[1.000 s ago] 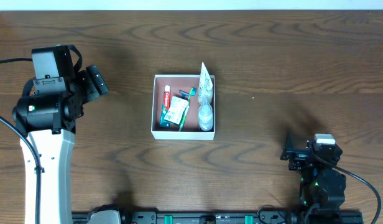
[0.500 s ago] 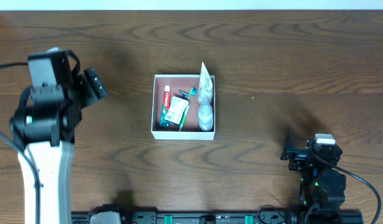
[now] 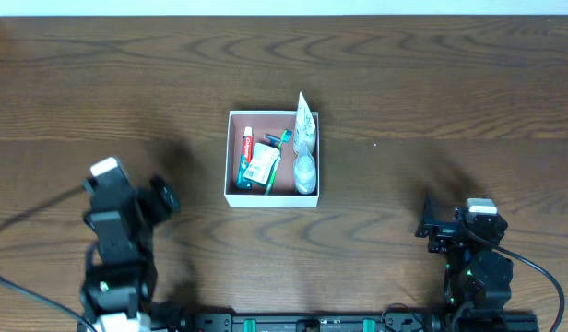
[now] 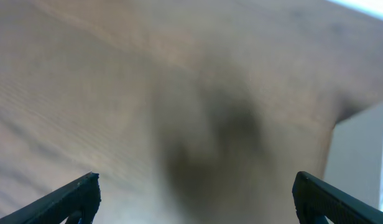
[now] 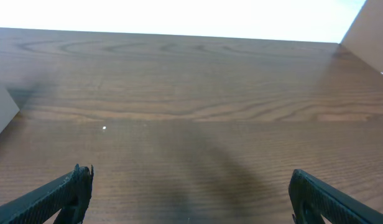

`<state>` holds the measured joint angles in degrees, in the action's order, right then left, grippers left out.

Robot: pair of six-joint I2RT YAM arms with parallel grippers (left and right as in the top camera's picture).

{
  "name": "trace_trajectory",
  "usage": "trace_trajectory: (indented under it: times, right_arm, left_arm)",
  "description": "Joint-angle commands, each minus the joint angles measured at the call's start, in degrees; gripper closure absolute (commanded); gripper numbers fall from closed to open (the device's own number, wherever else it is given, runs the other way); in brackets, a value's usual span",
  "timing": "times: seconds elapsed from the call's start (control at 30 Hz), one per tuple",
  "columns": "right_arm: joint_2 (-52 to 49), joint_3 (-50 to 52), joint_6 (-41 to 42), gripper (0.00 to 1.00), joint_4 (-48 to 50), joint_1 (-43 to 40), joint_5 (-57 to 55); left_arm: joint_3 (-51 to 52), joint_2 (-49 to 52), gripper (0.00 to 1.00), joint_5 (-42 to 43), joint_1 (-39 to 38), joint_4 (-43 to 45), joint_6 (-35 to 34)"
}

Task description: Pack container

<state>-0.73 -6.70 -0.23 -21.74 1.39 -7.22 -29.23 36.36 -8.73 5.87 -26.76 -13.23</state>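
While the left gripper (image 3: pixel 162 197) pulls back from ten o'clock to seven, jaws spread and empty (right gripper (image 3: pixel 430 221) idles at five, spread too), the container (image 3: pixel 272 200) sits mid-table, toiletries (image 3: pixel 261 164) inside, seemingly packed.

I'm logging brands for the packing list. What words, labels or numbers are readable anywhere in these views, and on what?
No text can be read in any view.
Print on the red-and-white tube in the container: too small to read.
Print on the green-and-white packet: too small to read.
Marks on the white pouch: too small to read.
Both wrist views: no text.
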Motion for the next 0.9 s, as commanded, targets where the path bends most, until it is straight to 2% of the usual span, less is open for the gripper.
trace_trajectory:
  times: [0.0,0.2,0.5,0.87]
  right_arm:
    - [0.4,0.2,1.0,0.01,0.1,-0.3,0.2]
    - [0.4,0.2,1.0,0.01,0.1,-0.3,0.2]
    - [0.4,0.2,1.0,0.01,0.1,-0.3,0.2]
    - [0.4,0.2,1.0,0.01,0.1,-0.3,0.2]
  left_arm:
    - [5.3,-6.6,0.02,2.1,0.2,0.4,0.7]
    - [12.9,-17.2,0.02,5.4,0.2,-4.6,0.7]
    - [15.2,-26.2,0.02,6.4,-0.4,-18.2,0.7]
    - [18.1,-33.3,0.02,5.1,-2.1,-21.1,0.8]
